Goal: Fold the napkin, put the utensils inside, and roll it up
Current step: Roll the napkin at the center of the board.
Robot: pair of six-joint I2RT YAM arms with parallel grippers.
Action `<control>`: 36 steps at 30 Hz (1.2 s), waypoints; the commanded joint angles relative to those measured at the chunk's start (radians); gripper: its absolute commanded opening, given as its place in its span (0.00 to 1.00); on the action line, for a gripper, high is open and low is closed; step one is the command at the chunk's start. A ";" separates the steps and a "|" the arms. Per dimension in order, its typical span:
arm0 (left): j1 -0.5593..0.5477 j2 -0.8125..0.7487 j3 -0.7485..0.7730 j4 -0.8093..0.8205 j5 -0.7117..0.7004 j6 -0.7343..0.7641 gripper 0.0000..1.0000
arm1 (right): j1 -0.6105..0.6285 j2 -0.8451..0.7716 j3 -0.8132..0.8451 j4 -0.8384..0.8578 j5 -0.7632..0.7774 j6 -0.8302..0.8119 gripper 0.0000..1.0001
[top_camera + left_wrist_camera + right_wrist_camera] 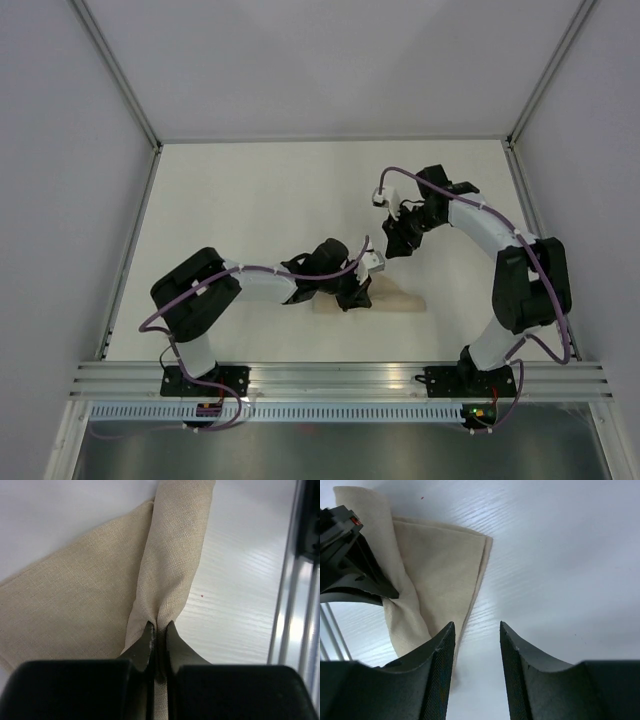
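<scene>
The tan napkin (400, 300) lies folded near the front of the white table, with one fold pulled up into a ridge (172, 560). My left gripper (358, 296) is shut on that raised ridge of cloth, its two black fingertips (148, 635) pinching it together. My right gripper (398, 246) hovers farther back, apart from the cloth, and stands open with only bare table between its fingers (442, 650). In the right wrist view the napkin (440, 565) lies to the upper left, beside the left gripper (350, 570). The utensils are out of view.
An aluminium rail (340, 378) runs along the table's near edge, close beside the napkin (295, 605). White walls with metal posts (125, 90) enclose the table on three sides. Purple cables (330, 272) trail along both arms.
</scene>
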 commanded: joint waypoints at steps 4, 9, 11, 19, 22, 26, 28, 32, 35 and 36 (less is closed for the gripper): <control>0.066 0.121 0.091 -0.148 0.342 -0.212 0.02 | -0.010 -0.296 -0.248 0.281 0.058 0.014 0.51; 0.103 0.178 0.114 -0.142 0.434 -0.321 0.02 | 0.043 -0.437 -0.365 0.234 0.102 -0.103 0.54; 0.114 0.195 0.132 -0.157 0.456 -0.344 0.02 | 0.073 -0.448 -0.383 0.185 0.115 -0.152 0.54; 0.122 0.259 0.178 -0.197 0.454 -0.390 0.02 | 0.269 -0.459 -0.499 0.138 0.188 -0.167 0.55; 0.123 0.271 0.186 -0.206 0.440 -0.395 0.02 | 0.275 -0.425 -0.482 0.109 0.174 -0.176 0.55; 0.123 0.275 0.191 -0.220 0.424 -0.393 0.02 | 0.291 -0.394 -0.482 0.092 0.162 -0.173 0.55; 0.123 0.278 0.191 -0.221 0.416 -0.396 0.02 | 0.304 -0.379 -0.494 0.108 0.167 -0.167 0.55; 0.128 0.288 0.198 -0.232 0.396 -0.405 0.02 | 0.318 -0.357 -0.499 0.120 0.164 -0.160 0.55; 0.129 0.293 0.204 -0.234 0.378 -0.413 0.02 | 0.324 -0.339 -0.499 0.126 0.161 -0.152 0.54; 0.129 0.294 0.207 -0.234 0.365 -0.418 0.02 | 0.324 -0.330 -0.500 0.128 0.159 -0.150 0.53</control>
